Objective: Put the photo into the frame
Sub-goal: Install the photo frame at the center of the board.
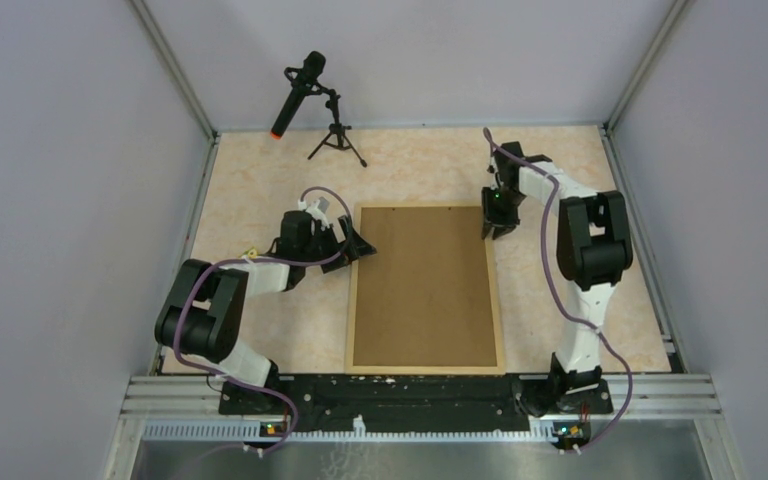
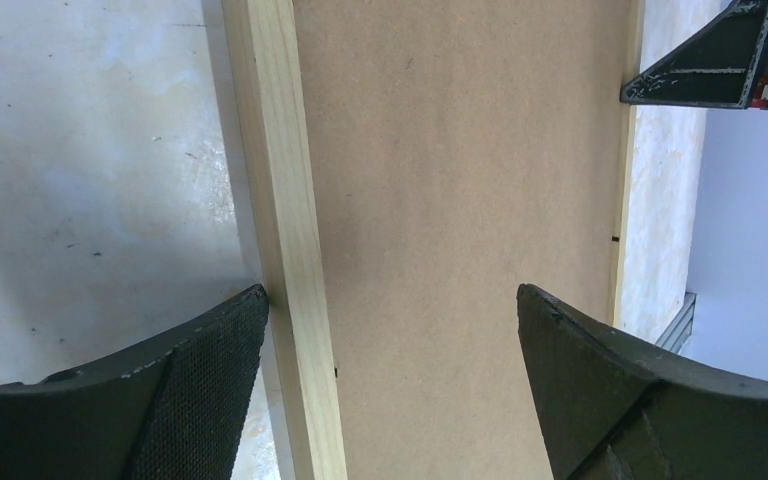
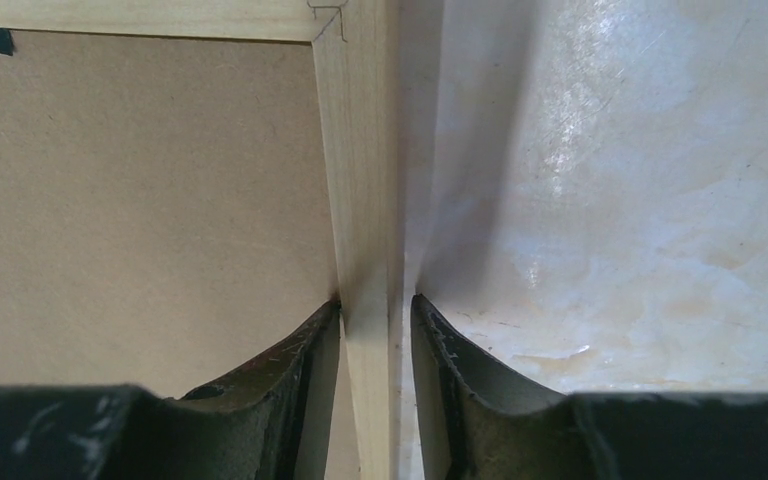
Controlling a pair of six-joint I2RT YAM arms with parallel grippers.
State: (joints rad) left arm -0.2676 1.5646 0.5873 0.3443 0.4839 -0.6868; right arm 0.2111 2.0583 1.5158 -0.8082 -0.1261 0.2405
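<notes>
Astride frame rail: right end effector; left end effector spread.

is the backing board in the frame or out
In. The brown backing board fills the frame, sitting inside its wood rails on all four sides.

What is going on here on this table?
Two robot arms are working on the frame, which lies flat with a brown backing board in it. The right gripper is opening astride its right rail near the far corner; the left gripper is open astride the left rail. No photo shows.
</notes>
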